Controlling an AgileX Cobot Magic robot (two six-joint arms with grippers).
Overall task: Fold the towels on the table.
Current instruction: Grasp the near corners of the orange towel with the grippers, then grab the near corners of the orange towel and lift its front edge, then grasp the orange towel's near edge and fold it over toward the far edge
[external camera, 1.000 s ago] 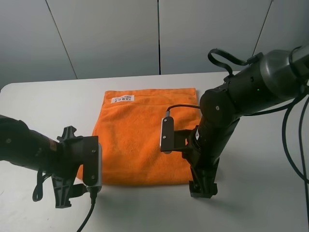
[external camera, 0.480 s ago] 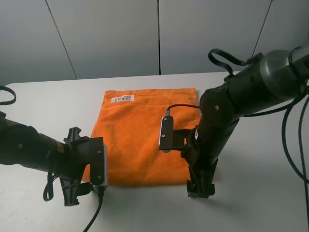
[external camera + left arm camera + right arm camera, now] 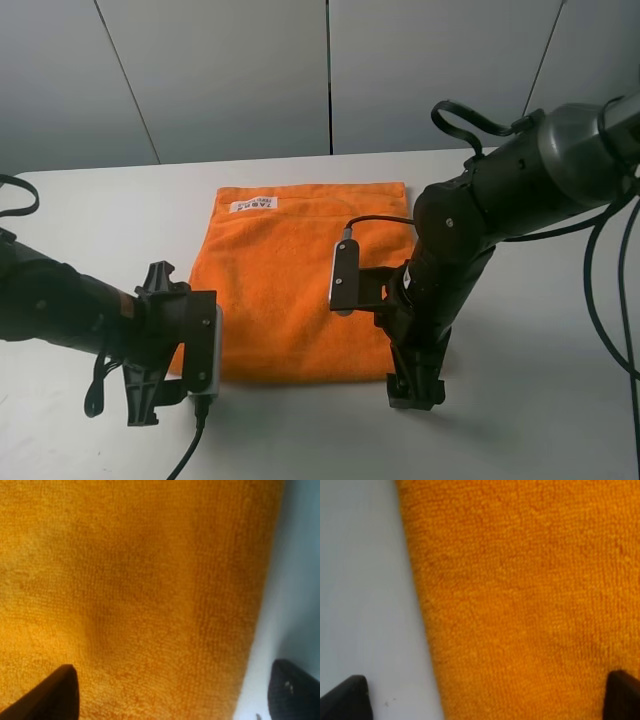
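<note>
1. On the white table (image 3: 100,210), near its middle, an orange towel (image 3: 290,290) lies flat and spread out, roughly square, with no fold made in it yet.
2. A small white label (image 3: 254,204) with dark lettering sits by the far hem, toward the far left corner.
3. The left gripper (image 3: 143,408) points down at the towel's near left corner, low over the table. Whether it touches the cloth cannot be told.
4. Its jaws are spread wide and grasp nothing. In the left wrist view one finger (image 3: 50,695) stands over the terry cloth and the other (image 3: 295,690) over bare table, so the towel's side edge runs between them.
5. The right gripper (image 3: 412,392) points down at the near right corner, its tips just beside the near hem.
6. Its jaws are likewise released wide and empty. The right wrist view shows one finger (image 3: 345,700) over the table and the other (image 3: 625,695) over the cloth, straddling the towel's other side edge.
7. The right arm (image 3: 520,190) bends in from the right and hides a strip of the towel's right side in the high view.
8. The left arm (image 3: 50,305) reaches in low from the left, beside the towel.
9. Grey wall panels (image 3: 230,70) stand behind the table.
</note>
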